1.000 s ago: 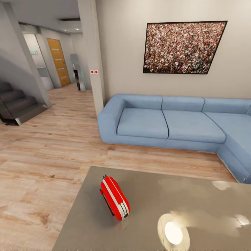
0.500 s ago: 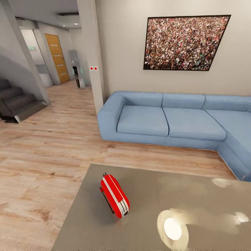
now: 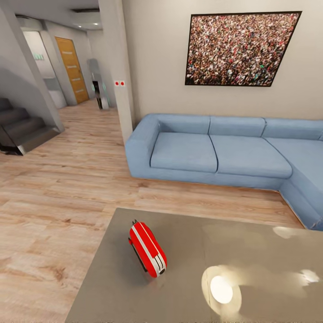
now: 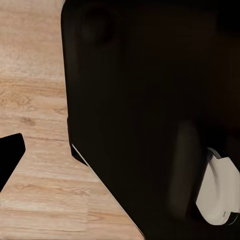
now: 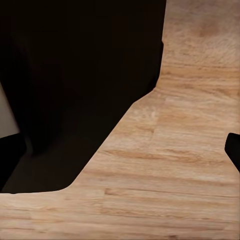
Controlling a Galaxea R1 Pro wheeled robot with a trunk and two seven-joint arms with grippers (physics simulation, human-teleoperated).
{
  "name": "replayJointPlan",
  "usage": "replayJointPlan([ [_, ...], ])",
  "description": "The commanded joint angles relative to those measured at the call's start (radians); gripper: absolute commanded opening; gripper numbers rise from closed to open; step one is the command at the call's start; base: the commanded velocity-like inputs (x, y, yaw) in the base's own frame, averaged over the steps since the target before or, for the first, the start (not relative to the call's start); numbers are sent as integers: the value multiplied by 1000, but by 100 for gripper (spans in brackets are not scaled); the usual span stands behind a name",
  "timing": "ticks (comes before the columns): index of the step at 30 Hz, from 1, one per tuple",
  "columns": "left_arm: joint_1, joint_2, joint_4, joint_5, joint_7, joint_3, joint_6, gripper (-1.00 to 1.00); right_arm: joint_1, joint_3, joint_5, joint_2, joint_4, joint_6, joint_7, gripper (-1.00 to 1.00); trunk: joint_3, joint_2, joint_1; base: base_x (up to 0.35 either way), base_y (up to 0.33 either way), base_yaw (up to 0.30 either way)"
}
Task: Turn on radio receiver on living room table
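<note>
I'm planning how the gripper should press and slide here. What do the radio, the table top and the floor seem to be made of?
Radio: seems hard glossy plastic, a smooth red shell with white stripes and a black side strap.
Table top: grey and polished, perhaps lacquer or glass; it mirrors bright light patches.
Floor: light wood planks, judging by grain and seams, with a low sheen.
These are renders, so the materials are guesses.

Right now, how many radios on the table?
1. The radio receiver lies on the table near its left end, toward the far edge. The table's near part is cut off, so more could be hidden.
</note>
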Motion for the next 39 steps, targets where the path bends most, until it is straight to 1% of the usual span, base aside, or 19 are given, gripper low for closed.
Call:
replayJointPlan([
  [1,0,0,0,0,0,0,0,100,0,0,0,0,0,0,0,100,-2,0,0,0,0,0],
  [39,0,0,0,0,-3,0,-5,100,0,2,0,0,0,0,0,100,-63,0,0,0,0,0],
])
